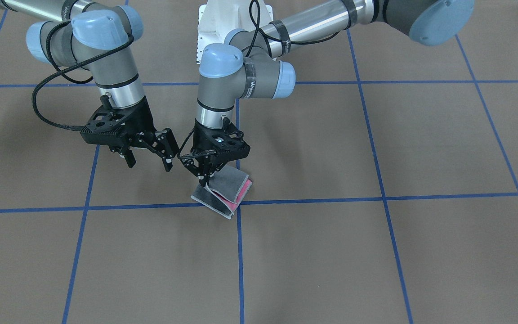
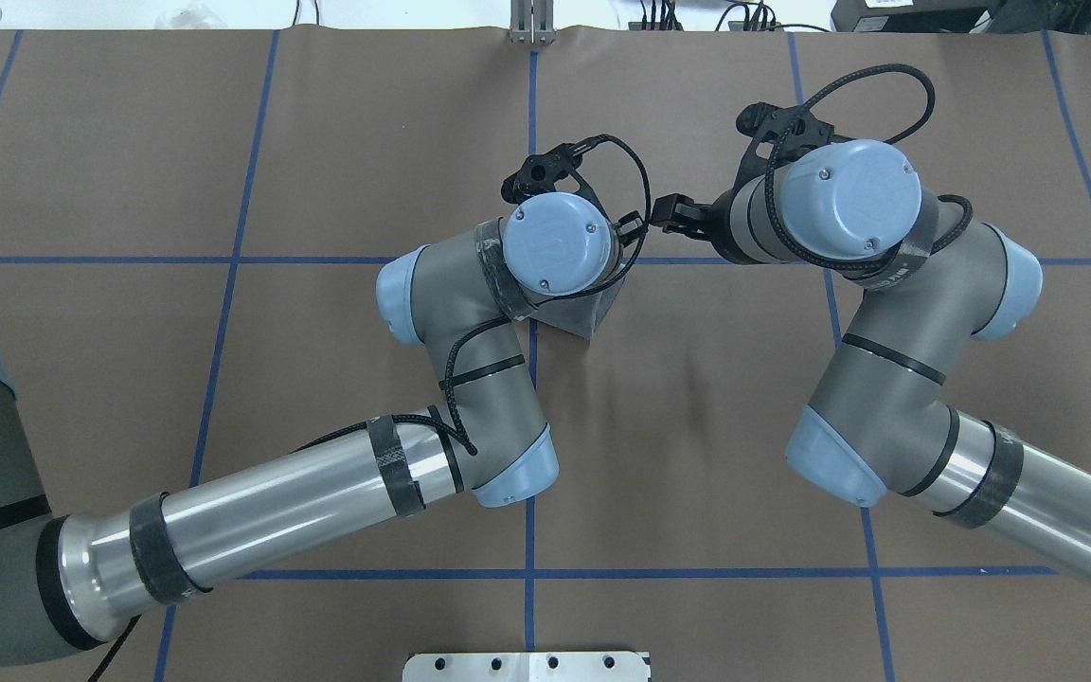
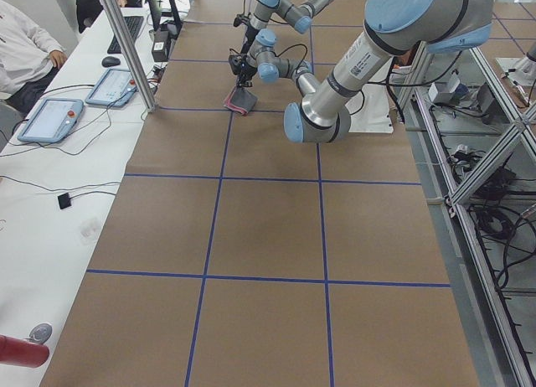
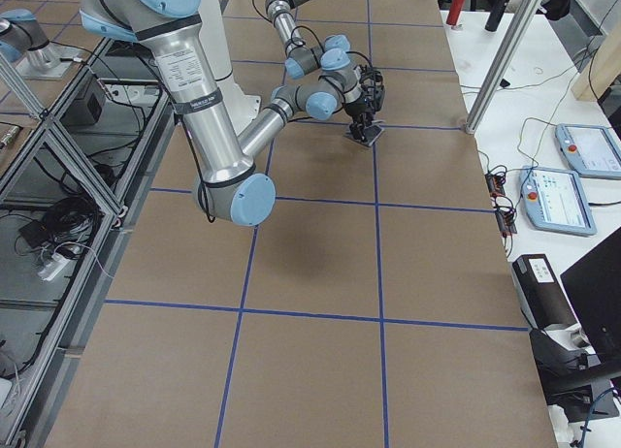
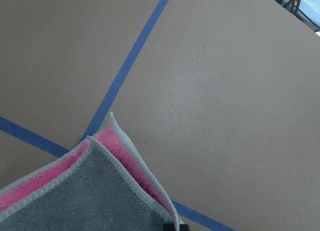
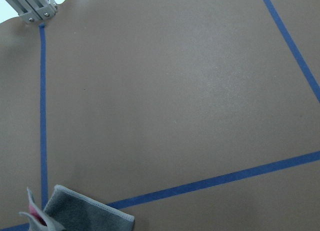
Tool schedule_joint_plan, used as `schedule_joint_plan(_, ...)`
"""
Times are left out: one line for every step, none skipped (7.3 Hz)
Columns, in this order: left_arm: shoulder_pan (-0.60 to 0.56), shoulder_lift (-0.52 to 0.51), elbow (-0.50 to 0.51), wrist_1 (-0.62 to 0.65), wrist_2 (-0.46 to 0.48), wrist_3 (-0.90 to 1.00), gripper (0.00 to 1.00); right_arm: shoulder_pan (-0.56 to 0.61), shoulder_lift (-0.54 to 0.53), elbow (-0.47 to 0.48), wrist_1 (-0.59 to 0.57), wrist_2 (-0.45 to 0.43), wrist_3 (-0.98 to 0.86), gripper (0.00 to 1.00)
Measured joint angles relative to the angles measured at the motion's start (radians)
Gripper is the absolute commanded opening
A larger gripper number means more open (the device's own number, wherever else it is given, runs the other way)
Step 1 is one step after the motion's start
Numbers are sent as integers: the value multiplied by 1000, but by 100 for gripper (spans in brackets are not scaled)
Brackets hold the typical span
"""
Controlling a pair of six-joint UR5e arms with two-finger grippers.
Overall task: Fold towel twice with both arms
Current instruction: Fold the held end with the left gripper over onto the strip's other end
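The towel (image 1: 225, 193) lies folded on the brown table near a crossing of blue tape lines, dark grey outside with pink showing between its layers. My left gripper (image 1: 203, 181) is shut on the edge of the towel's upper layer and holds that flap lifted. My right gripper (image 1: 149, 165) hangs open and empty beside it, a little above the table and apart from the towel. In the overhead view my left wrist hides most of the towel (image 2: 593, 314). The left wrist view shows the towel's corner (image 5: 85, 186), and the right wrist view shows its edge (image 6: 85, 213).
Blue tape lines (image 1: 240, 252) divide the brown table cover into squares. The white pedestal base (image 1: 232, 22) stands behind the grippers. A side desk with tablets (image 3: 50, 119) and a seated person runs along the table's far edge.
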Motion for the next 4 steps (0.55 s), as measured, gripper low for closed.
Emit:
schedule_joint_plan(1,-16,24,-1,0,-1,99,0,0,0,0,0,1,100)
schedule_joint_plan(1,-26,42,-1,1,2,100,-1,0,-1,0,0,0,100)
schedule_joint_plan(1,-30,49,-1,1,9,100,-1,0,-1,1,2,-2,100)
schedule_joint_plan(-2,-31,49,2,-1,32,100,1,1,0,1,7,-8,100)
